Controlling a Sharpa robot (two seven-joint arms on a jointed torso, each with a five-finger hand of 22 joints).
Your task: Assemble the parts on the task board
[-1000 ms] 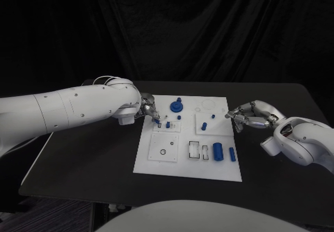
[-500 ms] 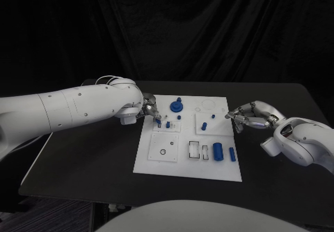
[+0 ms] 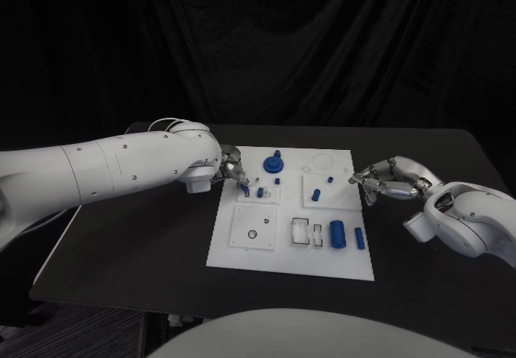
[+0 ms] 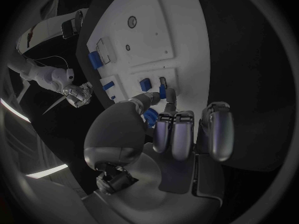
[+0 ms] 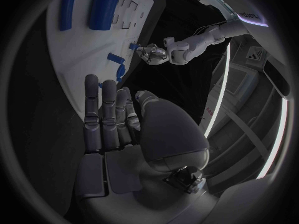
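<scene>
**Task board inspection: left hand at upper-left parts, right hand off the right edge**

White rectangular task board (image 3: pixel 292 224) lying flat mid-table on the black table (image 3: pixel 129 246), long side running away from the robot. Divided into raised square and rectangular panels. Blue parts distributed as follows: large round knobbed part (image 3: pixel 273 162) at the far centre; small peg (image 3: pixel 277 180) just below it; short pegs (image 3: pixel 259 192) standing in the upper-left panel; tilted peg (image 3: pixel 316 195) and a smaller one (image 3: pixel 329 180) in the right-centre panel; thick cylinder lying on its side and slim bar (image 3: pixel 358 239) near the lower right. Small dark ring (image 3: pixel 253 234) on the lower-left panel. Two white slotted recesses (image 3: pixel 301 231) beside the cylinder.

Left hand (image 3: pixel 233 173) over the board's upper-left corner, fingers curled down, thumb and a fingertip closed together at a small blue peg (image 4: pixel 163 91) in the left wrist view; actual grip on it cannot be confirmed.

Right hand (image 3: pixel 385 181) just off the board's right edge, fingers extended side by side and apart from the thumb, holding nothing.
</scene>
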